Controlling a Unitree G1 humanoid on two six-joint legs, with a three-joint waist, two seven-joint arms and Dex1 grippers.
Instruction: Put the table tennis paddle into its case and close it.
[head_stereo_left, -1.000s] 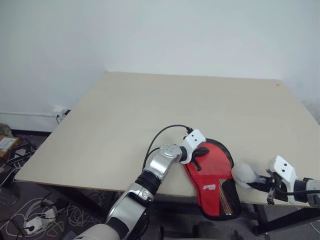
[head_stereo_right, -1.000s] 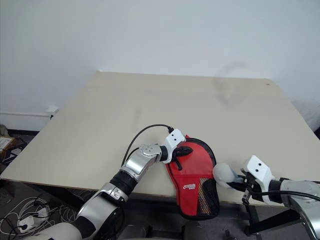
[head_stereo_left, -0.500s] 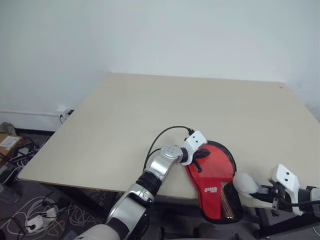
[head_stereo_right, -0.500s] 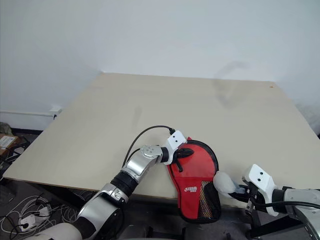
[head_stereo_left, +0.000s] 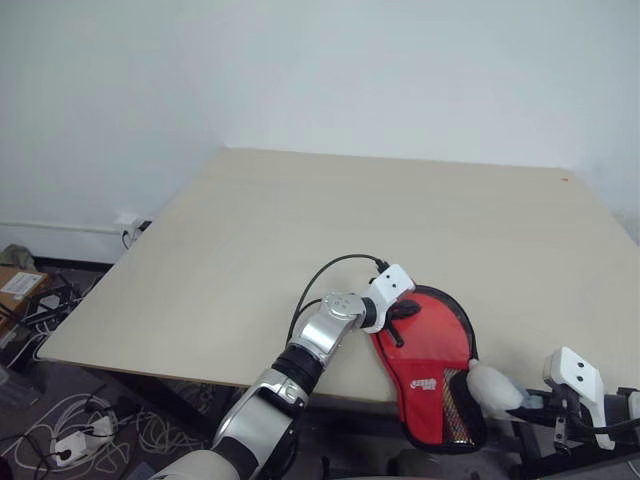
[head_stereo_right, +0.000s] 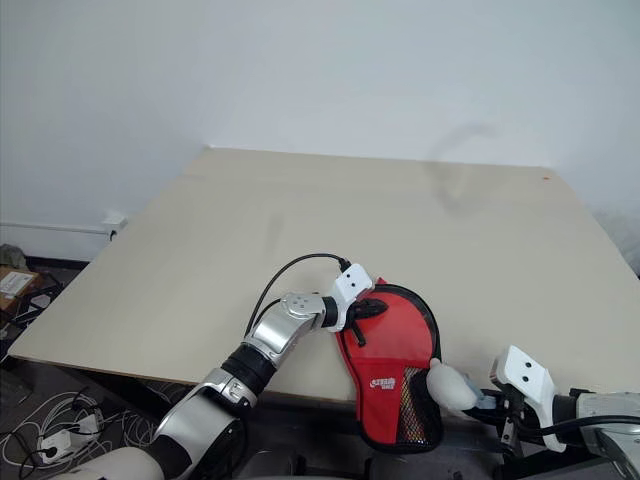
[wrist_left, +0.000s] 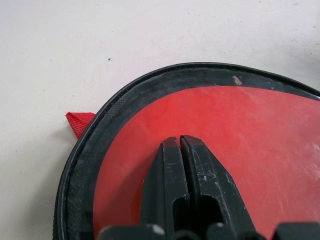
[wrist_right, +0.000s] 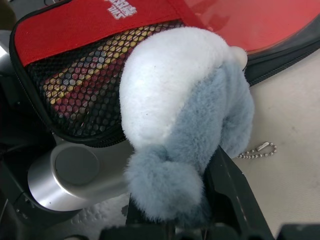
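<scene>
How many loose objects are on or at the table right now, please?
2: the red case at the table's near edge under the shut left gripper, and a fluffy toy gripped by the right gripper beside it. The paddle may be hidden inside.

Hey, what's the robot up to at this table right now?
The left gripper, fingers shut, presses on the red case, which lies at the table's near edge with its narrow end overhanging. The right gripper holds a fluffy white and grey-blue toy beside the case's mesh end.
</scene>
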